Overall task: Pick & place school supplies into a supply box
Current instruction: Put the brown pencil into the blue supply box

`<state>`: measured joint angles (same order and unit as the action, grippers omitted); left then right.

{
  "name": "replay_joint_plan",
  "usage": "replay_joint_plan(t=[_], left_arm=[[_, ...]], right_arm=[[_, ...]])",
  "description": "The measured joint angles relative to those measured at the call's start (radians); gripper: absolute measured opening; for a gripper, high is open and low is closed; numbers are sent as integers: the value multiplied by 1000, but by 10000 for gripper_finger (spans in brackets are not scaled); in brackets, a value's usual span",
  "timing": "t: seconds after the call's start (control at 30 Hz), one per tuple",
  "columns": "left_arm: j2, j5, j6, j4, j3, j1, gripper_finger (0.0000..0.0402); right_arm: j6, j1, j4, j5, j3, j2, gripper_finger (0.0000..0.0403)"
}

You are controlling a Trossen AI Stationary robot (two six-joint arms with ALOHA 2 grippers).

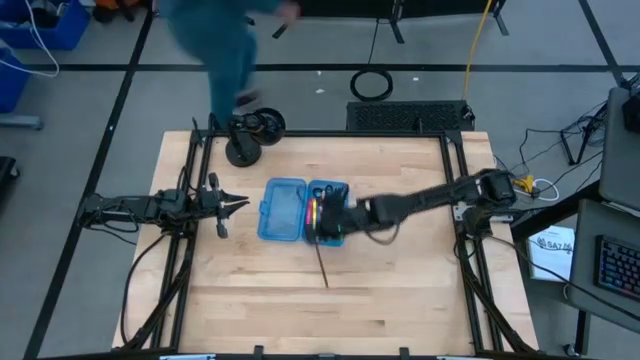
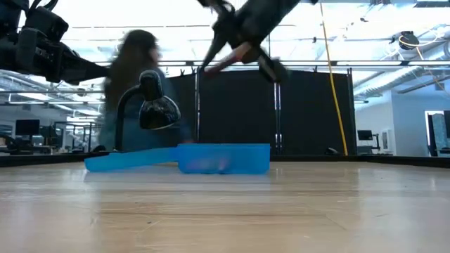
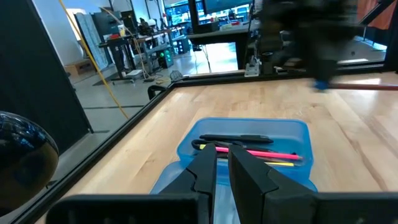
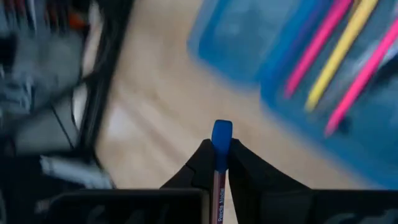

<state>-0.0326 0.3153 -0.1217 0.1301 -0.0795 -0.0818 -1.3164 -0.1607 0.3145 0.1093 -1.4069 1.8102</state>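
Left gripper (image 3: 222, 163): fingers nearly together, nothing between them, above the wooden table (image 3: 367, 149). Ahead, the supply box (image 3: 298, 134) lies open; one half holds a black pen (image 3: 239, 138), pink pen (image 3: 261, 152) and yellow pencil (image 3: 280, 163). Right arm (image 3: 311, 37) blurred beyond.

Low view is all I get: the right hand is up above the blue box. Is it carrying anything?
Observer: Yes, the right hand is shut on a blue-tipped pencil.
Operator: Anything in the box?
Observer: The supply box lies open. The half below the right hand holds pink and yellow pens and a black pen.
Operator: And the left arm?
Observer: The left hand waits beside the box's other half, apart from it.
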Motion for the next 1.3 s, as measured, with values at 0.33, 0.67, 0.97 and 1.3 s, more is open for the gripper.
replay_joint_plan(t=[0.33,0.67,0.97,1.3], left_arm=[[0,0,-3,1,0,0,47],[0,0,-14,0,0,0,47],[0,0,-14,0,0,0,47],[0,0,-27,-6,0,0,47]], right_arm=[[227,280,18,19,2,-7,19],[334,416,7,18,35,11,19],[254,416,-30,15,193,11,19],[230,416,-51,-7,233,10,17]])
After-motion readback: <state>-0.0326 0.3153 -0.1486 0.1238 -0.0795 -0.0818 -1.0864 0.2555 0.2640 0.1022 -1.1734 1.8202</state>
